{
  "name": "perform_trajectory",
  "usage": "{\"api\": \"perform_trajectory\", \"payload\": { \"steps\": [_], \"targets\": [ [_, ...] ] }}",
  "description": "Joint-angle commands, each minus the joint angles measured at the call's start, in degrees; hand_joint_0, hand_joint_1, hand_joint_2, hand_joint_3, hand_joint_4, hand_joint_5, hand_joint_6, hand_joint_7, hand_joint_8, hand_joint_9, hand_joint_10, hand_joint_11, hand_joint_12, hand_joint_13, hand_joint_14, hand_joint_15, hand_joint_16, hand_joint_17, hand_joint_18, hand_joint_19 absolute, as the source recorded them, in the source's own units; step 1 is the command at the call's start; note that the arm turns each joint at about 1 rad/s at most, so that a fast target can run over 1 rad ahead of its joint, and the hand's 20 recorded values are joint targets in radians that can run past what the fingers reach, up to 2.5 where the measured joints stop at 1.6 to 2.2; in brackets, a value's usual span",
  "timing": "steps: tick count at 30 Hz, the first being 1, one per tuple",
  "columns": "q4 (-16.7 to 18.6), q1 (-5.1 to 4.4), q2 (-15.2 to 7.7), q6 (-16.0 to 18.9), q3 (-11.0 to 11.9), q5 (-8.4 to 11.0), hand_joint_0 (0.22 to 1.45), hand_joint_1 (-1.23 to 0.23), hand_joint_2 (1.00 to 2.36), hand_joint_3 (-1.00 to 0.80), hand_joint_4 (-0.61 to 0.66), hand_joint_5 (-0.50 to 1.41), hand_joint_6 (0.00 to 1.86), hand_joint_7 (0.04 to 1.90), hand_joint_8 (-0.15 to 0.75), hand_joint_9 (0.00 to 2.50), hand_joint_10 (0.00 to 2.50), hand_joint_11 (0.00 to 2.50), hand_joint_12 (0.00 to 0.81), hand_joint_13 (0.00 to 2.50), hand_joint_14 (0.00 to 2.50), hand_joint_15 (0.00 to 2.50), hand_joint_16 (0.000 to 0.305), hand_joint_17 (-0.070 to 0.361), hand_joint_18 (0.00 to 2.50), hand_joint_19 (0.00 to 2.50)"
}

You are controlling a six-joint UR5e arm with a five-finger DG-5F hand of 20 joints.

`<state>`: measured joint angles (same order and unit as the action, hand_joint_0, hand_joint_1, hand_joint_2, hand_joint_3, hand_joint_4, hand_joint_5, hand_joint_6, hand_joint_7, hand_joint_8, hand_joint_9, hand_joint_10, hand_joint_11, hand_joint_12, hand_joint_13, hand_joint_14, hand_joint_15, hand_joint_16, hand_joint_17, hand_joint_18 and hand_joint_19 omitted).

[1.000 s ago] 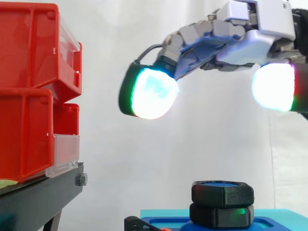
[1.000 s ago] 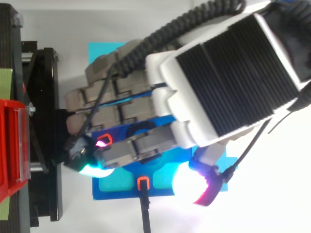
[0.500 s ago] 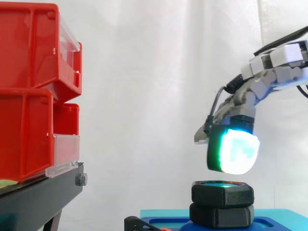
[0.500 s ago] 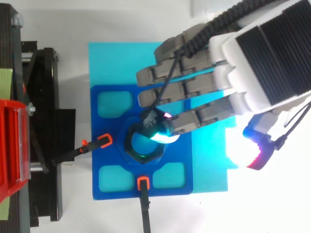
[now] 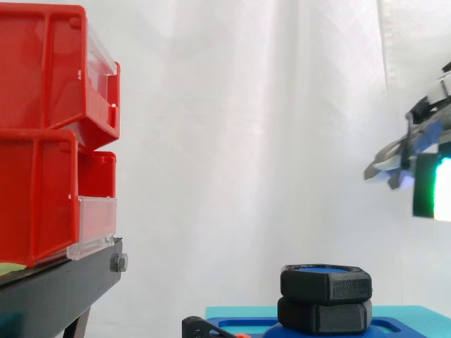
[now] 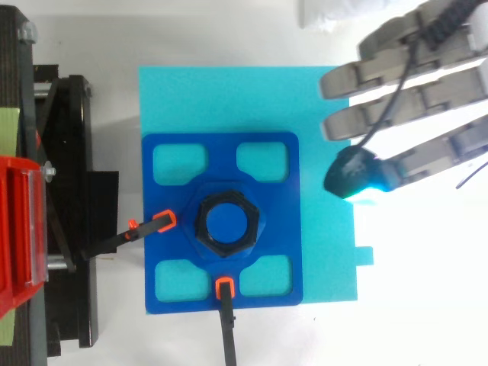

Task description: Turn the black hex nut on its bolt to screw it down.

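Well apart from the black hex nut (image 6: 201,227) on its blue bolt (image 6: 228,225), hand (image 6: 396,116) empty, fingers (image 6: 358,74) straight and spread.

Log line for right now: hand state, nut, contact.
hand open, off to the side of the blue fixture, above nut height | black hex nut on bolt | contact: none

Black hex nut (image 6: 228,225) threaded on blue bolt (image 6: 227,222)
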<state>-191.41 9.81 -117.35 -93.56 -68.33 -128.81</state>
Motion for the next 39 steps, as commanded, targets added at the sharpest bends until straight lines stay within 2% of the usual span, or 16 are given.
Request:
{"api": "perform_trajectory", "payload": {
  "steps": [1, 4, 7, 11, 12, 15, 17, 20, 22, 23, 24, 26, 27, 29, 32, 39],
  "targets": [
    [1.0, 0.65, 2.0, 3.2, -2.6, -0.12, 0.4, -0.44, 1.0, -0.5, 0.0, -0.28, 0.5, 0.53, 0.186, 0.2, 0.0, 0.0, 0.375, 0.32, 0.0, 0.01, 0.059, 0.133, 0.47, 0.38],
    [0.9, 1.36, 1.9, 8.0, -2.6, 0.05, 0.4, -0.44, 1.0, -0.5, 0.01, -0.28, 0.5, 0.52, 0.186, 0.18, 0.0, 0.0, 0.374, 0.19, 0.0, 0.0, 0.057, 0.128, 0.37, 0.37],
    [1.7, 1.44, 2.0, 10.9, -2.6, 0.76, 0.39, -0.41, 1.0, -0.5, 0.03, -0.28, 0.5, 0.53, 0.174, 0.06, 0.0, 0.0, 0.366, 0.02, 0.0, 0.0, 0.055, 0.124, 0.18, 0.35],
    [5.0, 1.53, 2.0, 16.5, -2.6, 1.99, 0.39, -0.35, 1.0, -0.5, 0.06, -0.29, 0.5, 0.53, 0.164, 0.0, 0.0, 0.0, 0.364, 0.0, 0.0, 0.01, 0.052, 0.117, 0.0, 0.35],
    [6.9, 1.62, 1.9, 21.6, -2.6, 2.43, 0.39, -0.34, 1.0, -0.5, 0.07, -0.29, 0.5, 0.53, 0.158, 0.0, 0.0, 0.0, 0.361, 0.0, 0.0, 0.0, 0.051, 0.116, 0.0, 0.35],
    [8.4, 1.62, 1.9, 28.0, -2.6, 3.3, 0.38, -0.27, 1.0, -0.5, 0.07, -0.29, 0.5, 0.53, 0.155, 0.0, 0.0, 0.0, 0.354, 0.0, 0.0, 0.0, 0.049, 0.11, 0.0, 0.35],
    [9.8, 1.62, 1.9, 33.9, -2.6, 4.18, 0.37, -0.23, 1.0, -0.5, 0.08, -0.3, 0.5, 0.53, 0.151, 0.0, 0.0, 0.0, 0.347, 0.0, 0.0, 0.0, 0.047, 0.106, 0.0, 0.36],
    [11.7, 1.53, 1.9, 38.4, -2.6, 4.54, 0.37, -0.21, 1.0, -0.5, 0.07, -0.3, 0.5, 0.54, 0.144, 0.0, 0.0, 0.0, 0.275, 0.0, 0.0, 0.04, 0.048, 0.108, 0.0, 0.37],
    [12.7, 1.62, 1.9, 39.9, -2.6, 4.62, 0.37, -0.22, 1.0, -0.5, 0.07, -0.3, 0.5, 0.54, 0.141, 0.0, 0.0, 0.0, 0.262, 0.0, 0.0, 0.05, 0.049, 0.11, 0.0, 0.46],
    [13.4, 1.62, 1.9, 40.6, -2.6, 4.8, 0.36, -0.24, 1.0, -0.5, 0.06, -0.3, 0.5, 0.52, 0.151, 0.0, 0.0, 0.0, 0.281, 0.05, 0.0, 0.12, 0.049, 0.11, 0.1, 0.57],
    [13.9, 1.62, 1.9, 41.5, -2.6, 4.8, 0.36, -0.25, 1.0, -0.5, 0.06, -0.3, 0.5, 0.52, 0.153, 0.0, 0.0, 0.0, 0.272, 0.15, 0.0, 0.0, 0.049, 0.11, 0.23, 0.68],
    [13.9, 1.62, 1.9, 42.2, -2.6, 4.8, 0.36, -0.24, 1.0, -0.5, 0.05, -0.3, 0.5, 0.53, 0.154, 0.0, 0.0, 0.0, 0.274, 0.17, 0.0, 0.03, 0.05, 0.111, 0.26, 0.73],
    [13.9, 1.62, 1.9, 43.1, -2.6, 4.8, 0.36, -0.24, 1.0, -0.5, 0.04, -0.3, 0.5, 0.54, 0.155, 0.0, 0.0, 0.0, 0.309, 0.13, 0.0, 0.08, 0.05, 0.113, 0.27, 0.75],
    [13.6, 1.62, 1.9, 44.3, -2.6, 4.8, 0.36, -0.22, 1.0, -0.5, 0.04, -0.3, 0.5, 0.56, 0.146, 0.0, 0.0, 0.0, 0.332, 0.0, 0.0, 0.05, 0.054, 0.121, 0.22, 0.73],
    [13.4, 1.71, 1.9, 46.1, -2.7, 4.8, 0.37, -0.19, 1.0, -0.5, 0.02, -0.3, 0.5, 0.57, 0.126, 0.0, 0.0, 0.0, 0.339, 0.0, 0.0, 0.04, 0.053, 0.12, 0.0, 0.52],
    [13.7, 1.71, 1.9, 47.5, -2.6, 4.8, 0.37, -0.22, 1.0, -0.5, 0.03, -0.3, 0.5, 0.51, 0.129, 0.0, 0.0, 0.0, 0.333, 0.0, 0.0, 0.0, 0.052, 0.118, 0.0, 0.43]
  ]
}}
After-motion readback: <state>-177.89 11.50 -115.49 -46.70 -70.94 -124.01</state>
